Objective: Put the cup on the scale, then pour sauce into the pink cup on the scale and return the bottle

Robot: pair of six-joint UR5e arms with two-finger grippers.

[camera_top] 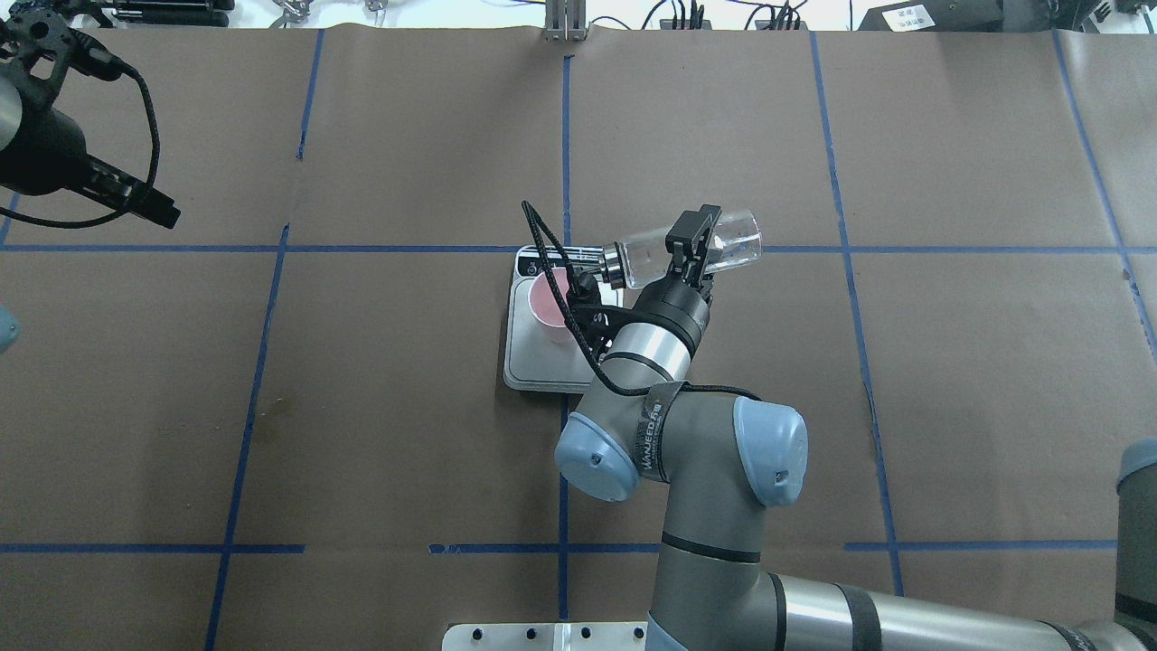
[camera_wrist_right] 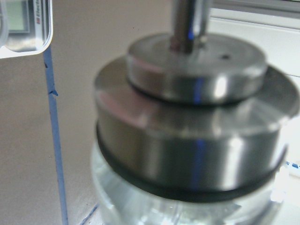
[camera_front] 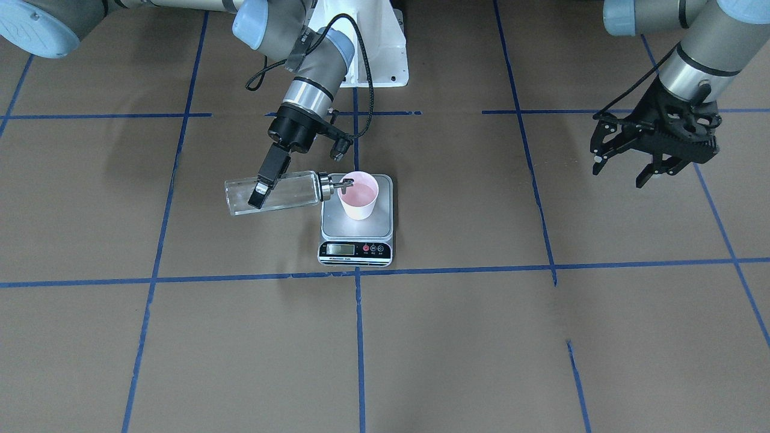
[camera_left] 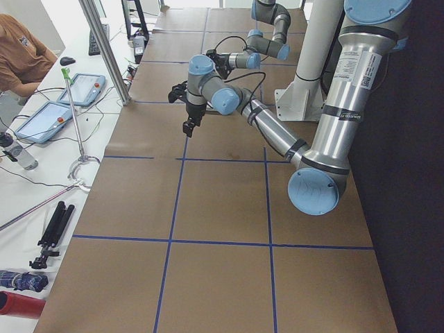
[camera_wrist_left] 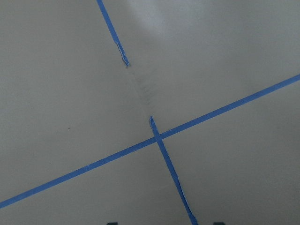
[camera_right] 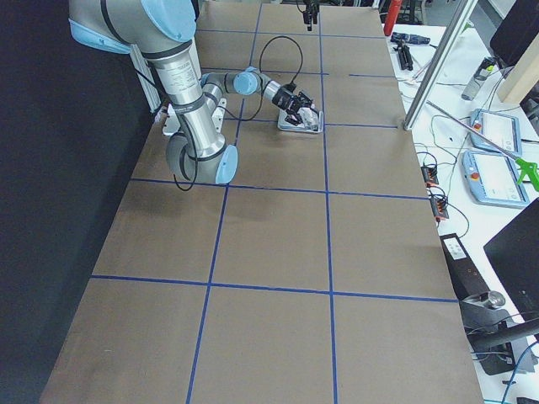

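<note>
The pink cup (camera_front: 359, 197) stands upright on the silver scale (camera_front: 355, 231), whose black display strip faces away from the robot. My right gripper (camera_front: 261, 192) is shut on the clear glass bottle (camera_front: 295, 191), holding it almost level beside the scale. The bottle's metal spout reaches over the cup's rim. From overhead, the bottle (camera_top: 730, 239) lies across the right gripper (camera_top: 691, 246), pointing at the cup (camera_top: 547, 298). The right wrist view is filled by the blurred metal cap (camera_wrist_right: 197, 117). I cannot make out the sauce or any stream. My left gripper (camera_front: 622, 171) hangs open and empty, far off to the side.
Blue tape lines cross the brown table. The robot's white base (camera_front: 367, 48) stands behind the scale. In the exterior left view a person (camera_left: 21, 59) sits at a side bench with tablets (camera_left: 83, 87), and a metal pole (camera_left: 104, 48) rises at the table's edge.
</note>
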